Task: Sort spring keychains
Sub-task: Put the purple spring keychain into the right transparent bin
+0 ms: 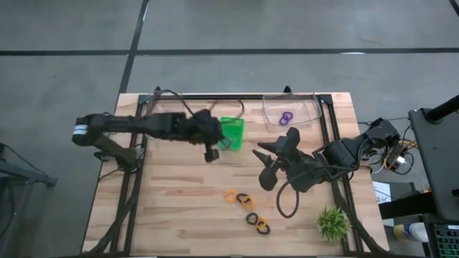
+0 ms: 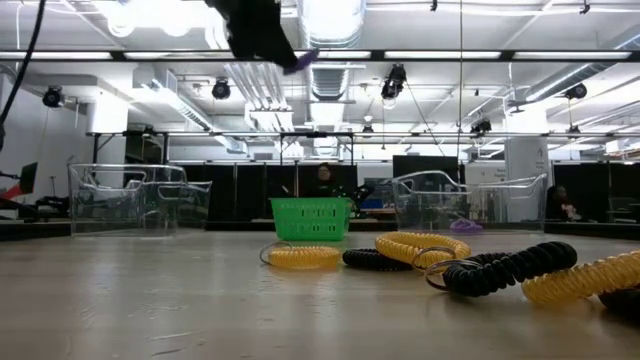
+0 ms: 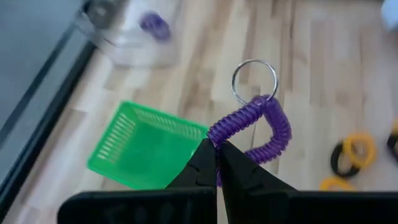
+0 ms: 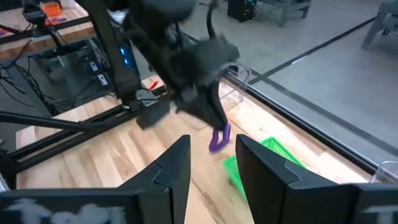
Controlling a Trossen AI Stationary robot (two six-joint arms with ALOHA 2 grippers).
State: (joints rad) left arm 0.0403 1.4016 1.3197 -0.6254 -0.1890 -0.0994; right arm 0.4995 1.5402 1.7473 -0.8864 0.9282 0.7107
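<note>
Left wrist view, left claw (image 3: pixel 217 163) clamped on purple spring keychain (image 3: pixel 261 127), right claw (image 4: pixel 213 163) apart, no legible writing.

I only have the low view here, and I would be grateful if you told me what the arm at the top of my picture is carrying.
Observer: The left tool is shut on a purple spring keychain with a metal ring, held in the air.
Operator: Thank you; where is it relative to the green basket?
Observer: In the high view it hangs over the near left part of the green basket.
Operator: Is anything already sorted?
Observer: A purple keychain lies in the clear bin at the table's far edge.
Operator: And the other arm?
Observer: The right tool is open, raised over the table's middle, holding nothing.
</note>
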